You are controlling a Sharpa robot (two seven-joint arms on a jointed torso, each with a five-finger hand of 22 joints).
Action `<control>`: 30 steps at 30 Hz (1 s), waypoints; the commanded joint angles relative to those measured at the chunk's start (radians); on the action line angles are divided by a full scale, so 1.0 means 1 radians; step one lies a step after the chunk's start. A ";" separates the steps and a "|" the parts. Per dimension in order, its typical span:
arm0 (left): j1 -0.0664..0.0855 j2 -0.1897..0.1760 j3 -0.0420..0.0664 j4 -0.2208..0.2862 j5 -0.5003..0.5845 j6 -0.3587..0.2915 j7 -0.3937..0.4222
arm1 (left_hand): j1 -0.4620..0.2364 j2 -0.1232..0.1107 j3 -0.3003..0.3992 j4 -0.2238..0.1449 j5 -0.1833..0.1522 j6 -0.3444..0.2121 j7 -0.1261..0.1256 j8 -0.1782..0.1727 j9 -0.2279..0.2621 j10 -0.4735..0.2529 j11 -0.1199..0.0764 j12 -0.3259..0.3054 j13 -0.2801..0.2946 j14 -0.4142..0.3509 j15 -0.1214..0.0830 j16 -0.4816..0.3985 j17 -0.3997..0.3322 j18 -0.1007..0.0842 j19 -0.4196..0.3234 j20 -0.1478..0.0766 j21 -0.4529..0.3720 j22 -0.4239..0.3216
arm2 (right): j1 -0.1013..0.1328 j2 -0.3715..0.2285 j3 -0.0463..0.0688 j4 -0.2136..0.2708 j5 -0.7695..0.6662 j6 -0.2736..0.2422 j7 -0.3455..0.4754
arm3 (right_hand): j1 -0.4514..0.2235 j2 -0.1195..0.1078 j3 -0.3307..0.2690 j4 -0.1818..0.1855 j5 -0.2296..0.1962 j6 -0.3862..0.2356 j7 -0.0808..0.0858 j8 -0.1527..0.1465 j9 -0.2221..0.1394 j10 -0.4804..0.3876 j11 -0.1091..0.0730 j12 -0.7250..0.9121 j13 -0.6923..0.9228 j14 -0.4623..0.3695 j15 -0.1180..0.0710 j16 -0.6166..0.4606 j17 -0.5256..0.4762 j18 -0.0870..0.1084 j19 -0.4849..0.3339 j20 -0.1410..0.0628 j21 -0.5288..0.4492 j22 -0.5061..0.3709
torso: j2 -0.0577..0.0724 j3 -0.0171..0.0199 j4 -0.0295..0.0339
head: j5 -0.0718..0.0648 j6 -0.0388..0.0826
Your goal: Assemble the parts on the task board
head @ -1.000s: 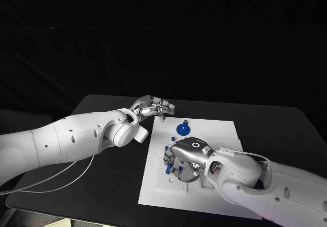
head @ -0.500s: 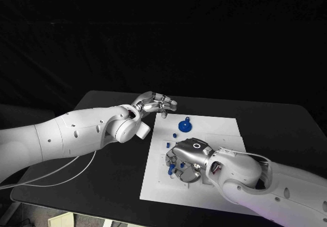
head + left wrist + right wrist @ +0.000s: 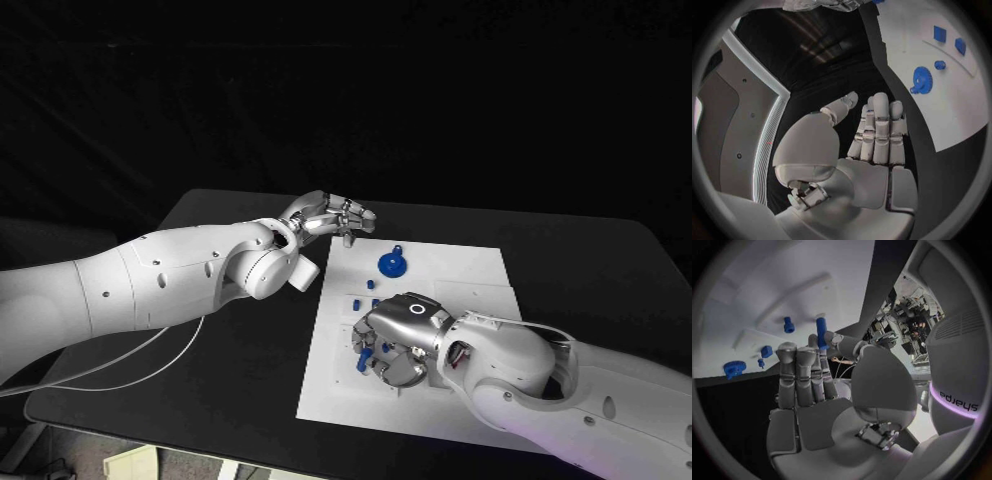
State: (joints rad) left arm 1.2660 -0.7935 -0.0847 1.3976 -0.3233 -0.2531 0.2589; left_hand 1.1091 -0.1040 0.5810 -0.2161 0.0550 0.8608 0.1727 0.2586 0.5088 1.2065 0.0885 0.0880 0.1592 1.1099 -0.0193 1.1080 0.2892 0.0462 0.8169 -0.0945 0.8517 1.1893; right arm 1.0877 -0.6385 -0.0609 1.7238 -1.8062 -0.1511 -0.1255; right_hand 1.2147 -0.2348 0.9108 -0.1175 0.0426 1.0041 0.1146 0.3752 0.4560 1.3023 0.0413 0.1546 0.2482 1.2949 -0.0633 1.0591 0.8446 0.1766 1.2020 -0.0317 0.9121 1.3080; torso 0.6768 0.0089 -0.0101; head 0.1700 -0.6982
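The white task board point(image 3: 447, 400) lies in the middle of the black table. A blue gear point(image 3: 391, 265) stands near its far edge, with small blue parts point(image 3: 355, 300) beside it. My right hand point(image 3: 398, 340) hovers well above the board's left middle. In the right wrist view its thumb and a finger pinch a blue peg point(image 3: 821, 332); another blue peg point(image 3: 789, 325) stands in the board beyond. My left hand point(image 3: 333, 215) hangs at the board's far left corner, fingers straight and empty point(image 3: 878, 135). The gear point(image 3: 921, 80) lies ahead of it.
Bare black table point(image 3: 216, 380) surrounds the board. A white cable point(image 3: 137, 365) loops under my left arm on the table's left side. A raised white block point(image 3: 476, 295) sits on the board's right half, near my right forearm.
The head camera shifted a little early on. My left hand stayed still near the board's far corner. My right hand stayed high over nearly the same spot.
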 commanded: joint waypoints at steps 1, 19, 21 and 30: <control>0.001 0.001 0.001 0.001 0.003 0.013 0.005 | -0.004 0.004 0.000 -0.005 0.003 -0.010 0.000 0.005 -0.002 0.004 0.004 0.005 -0.001 0.008 0.000 -0.005 0.002 0.012 0.006 -0.022 -0.006 0.001 | -0.002 -0.002 -0.002 0.002 -0.005 0.028 0.007 | 0.001 0.011 -0.001 -0.006 0.006 0.007 0.000 0.006 0.000 0.004 0.001 0.002 0.001 -0.002 -0.006 0.001 -0.001 0.085 0.001 -0.003 0.003 0.015 | 0.000 -0.0001 0.0000 | 0.001 -0.001; 0.000 0.001 0.001 -0.001 0.003 0.013 0.004 | -0.004 0.004 0.000 -0.005 0.003 -0.010 0.000 0.006 -0.002 0.004 0.004 0.005 -0.001 0.008 0.000 -0.006 0.002 0.012 0.006 -0.022 -0.006 0.002 | -0.003 -0.011 -0.003 0.007 -0.006 0.024 0.006 | 0.000 0.014 0.000 -0.012 0.006 0.007 0.000 0.006 0.001 0.004 0.001 0.002 0.004 -0.002 -0.006 0.001 -0.001 0.085 0.001 -0.004 0.003 0.015 | 0.000 0.0012 -0.0011 | 0.002 0.001; 0.000 0.001 0.001 -0.001 0.003 0.013 0.004 | -0.004 0.004 0.000 -0.005 0.003 -0.010 0.000 0.006 -0.002 0.004 0.004 0.005 -0.001 0.008 0.000 -0.006 0.002 0.012 0.006 -0.022 -0.006 0.002 | -0.003 -0.013 -0.003 0.008 -0.007 0.023 0.005 | 0.000 0.014 0.000 -0.012 0.006 0.007 0.000 0.006 0.001 0.004 0.001 0.002 0.004 -0.002 -0.007 0.001 -0.001 0.085 0.001 -0.004 0.003 0.015 | 0.000 0.0016 -0.0011 | 0.001 0.002; 0.000 0.002 0.001 -0.001 0.003 0.014 0.003 | -0.005 0.004 0.000 -0.005 0.003 -0.010 0.000 0.006 -0.002 0.003 0.004 0.005 -0.001 0.008 0.000 -0.006 0.003 0.012 0.006 -0.022 -0.007 0.002 | -0.003 -0.018 -0.003 0.007 -0.007 0.024 0.007 | -0.001 0.015 0.001 -0.015 0.006 0.007 0.000 0.006 0.001 0.004 0.001 0.002 0.005 -0.002 -0.007 0.001 -0.001 0.085 0.001 -0.004 0.003 0.015 | 0.000 0.0004 -0.0014 | -0.001 0.003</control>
State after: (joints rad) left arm 1.2655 -0.7934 -0.0849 1.3952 -0.3232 -0.2512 0.2566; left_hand 1.1091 -0.1040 0.5810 -0.2161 0.0550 0.8571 0.1763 0.2586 0.5079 1.2064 0.0885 0.0880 0.1592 1.1099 -0.0193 1.1080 0.2906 0.0377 0.8168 -0.0944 0.8517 1.1900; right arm 1.0870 -0.6541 -0.0619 1.7319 -1.8057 -0.1491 -0.1230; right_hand 1.2161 -0.2315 0.9121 -0.1273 0.0465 1.0037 0.1169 0.3782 0.4565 1.2983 0.0409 0.1533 0.2514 1.2941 -0.0639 1.0592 0.8448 0.1767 1.2004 -0.0299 0.9120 1.3078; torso 0.6767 0.0101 -0.0110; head 0.1700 -0.6959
